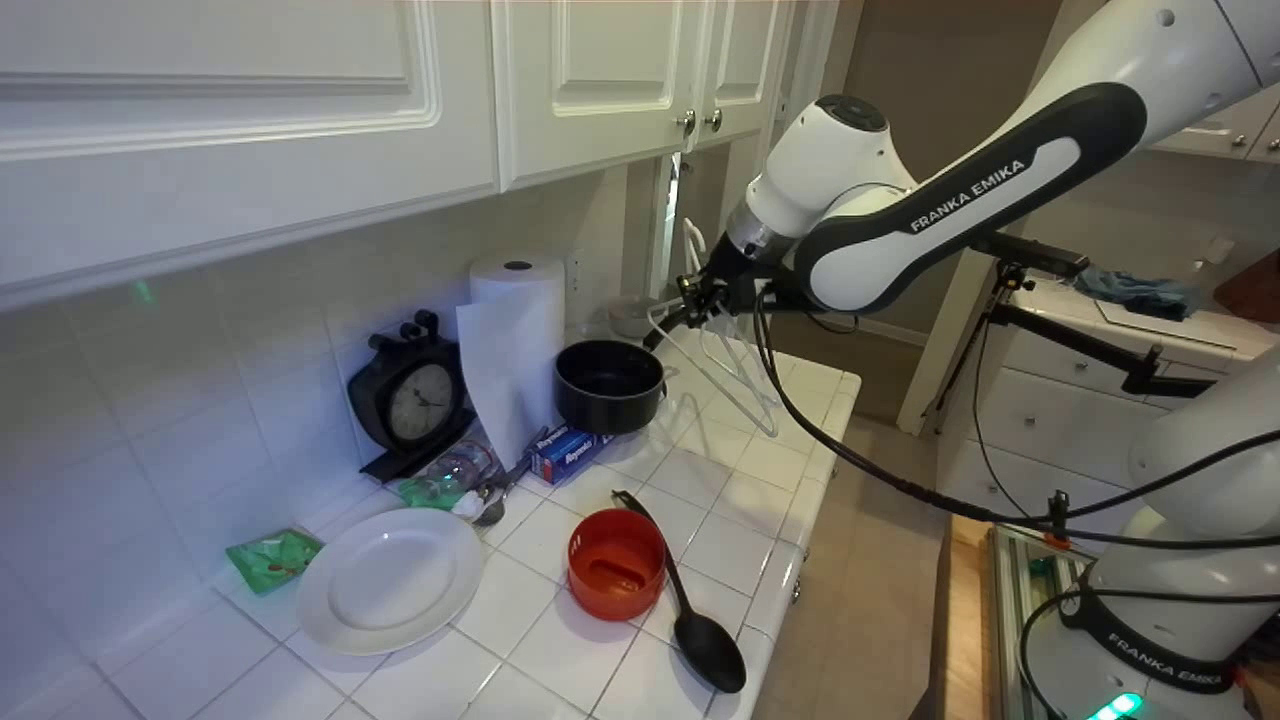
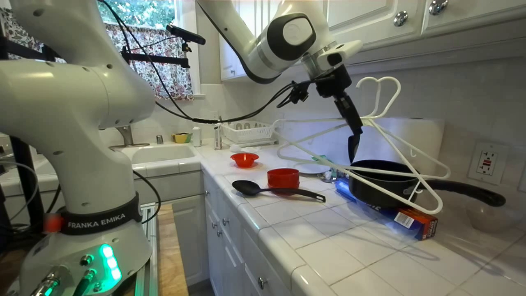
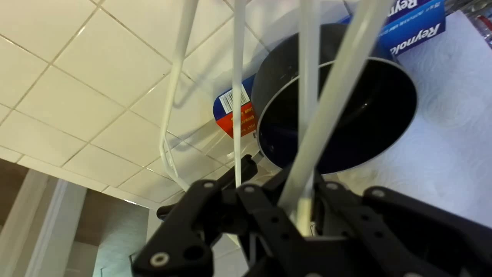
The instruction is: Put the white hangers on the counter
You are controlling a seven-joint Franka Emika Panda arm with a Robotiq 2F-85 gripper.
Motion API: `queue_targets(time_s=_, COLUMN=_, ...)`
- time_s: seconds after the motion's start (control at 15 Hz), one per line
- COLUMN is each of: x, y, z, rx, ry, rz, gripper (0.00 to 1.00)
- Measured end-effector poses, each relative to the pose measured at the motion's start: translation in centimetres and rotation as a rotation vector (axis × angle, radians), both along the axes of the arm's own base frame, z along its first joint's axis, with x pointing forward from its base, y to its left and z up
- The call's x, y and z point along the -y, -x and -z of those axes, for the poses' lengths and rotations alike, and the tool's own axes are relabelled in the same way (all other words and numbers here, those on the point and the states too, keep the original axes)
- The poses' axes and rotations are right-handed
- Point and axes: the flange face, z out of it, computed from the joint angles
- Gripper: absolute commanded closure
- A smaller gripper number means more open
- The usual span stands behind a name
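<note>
The thin white triangular plastic hangers look smooth, the white square-tiled countertop glossy, like ceramic. The round black saucepan looks matt outside; the white paper-towel roll is rough with embossing; the round silver cabinet knobs are polished metal.

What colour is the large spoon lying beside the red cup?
Black throughout; the spoon shows best in an exterior view.
</note>
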Motion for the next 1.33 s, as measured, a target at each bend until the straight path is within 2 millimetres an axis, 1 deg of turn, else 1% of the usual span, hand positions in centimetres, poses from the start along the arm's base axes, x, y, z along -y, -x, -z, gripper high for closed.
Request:
queue_targets(time_s=0.27, x=0.1, y=0.3, z=0.8, rx=-0.049, ry=-0.006, rz=0.044, gripper=0.97)
queue_targets(time_s=0.47, x=-0.1, y=0.3, z=0.9, rx=-0.044, ry=-0.016, rz=0.078, gripper=0.97)
queue_targets(time_s=0.73, x=-0.4, y=0.2, z=-0.2, rx=0.001, ry=-0.034, rz=0.156, gripper=0.97)
queue_targets(time_s=1.0, x=0.0, y=0.6, z=-1.5, rx=0.034, ry=-0.033, rz=0.239, gripper=0.97)
queue_targets(time_s=1.33, x=0.8, y=1.6, z=-2.3, rx=-0.005, ry=0.005, rz=0.355, gripper=0.97)
